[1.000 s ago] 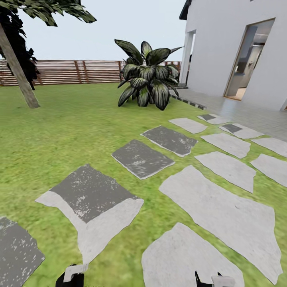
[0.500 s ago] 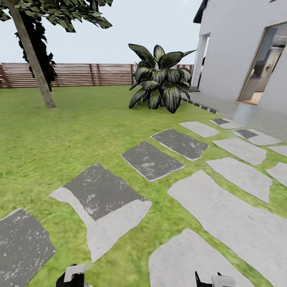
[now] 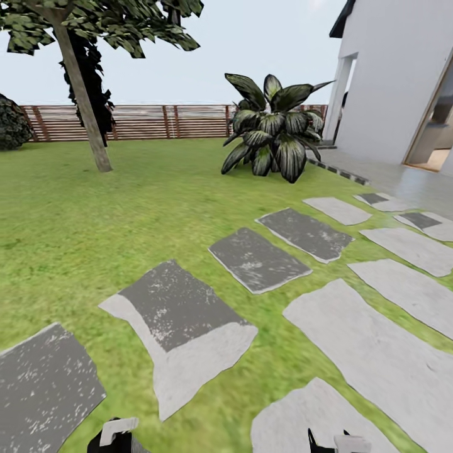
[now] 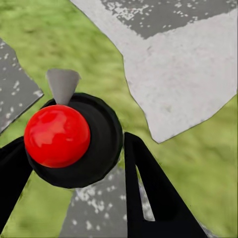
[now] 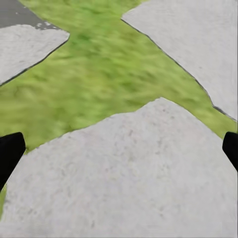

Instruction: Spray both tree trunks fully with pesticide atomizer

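The left gripper [image 4: 74,163] is clenching the atomizer [image 4: 74,139]: in the left wrist view its black body with a red ball and a small grey nozzle is sitting between the two black fingers [image 4: 153,193], pressed against both, above grass and grey stones. In the head view the left gripper [image 3: 116,437] is showing at the bottom edge, left of centre, with a pale grey piece on top, and the right gripper [image 3: 336,441] is peeking in at the bottom edge further right. In the right wrist view the right gripper [image 5: 119,148] is standing released, its black fingertips [image 5: 10,151] spread wide at opposite edges with nothing between them, hanging over a pale stone [image 5: 124,173] bordered by lawn. The lawn [image 3: 82,220] is spreading ahead, crossed by a path of light and dark grey stones [image 3: 182,321] running from the near edge toward the far right. A tree [image 3: 94,25] is standing at the lawn's far left, its grey-brown trunk [image 3: 85,107] leaning slightly and its dark leafy crown spreading overhead, with a narrow black tree [image 3: 94,82] just behind it. A slatted brown fence [image 3: 163,121] is closing the far edge. A broad-leaved dark plant [image 3: 274,129] is growing near the far right, beside a white house [image 3: 396,75] with an open doorway and a grey paved strip.
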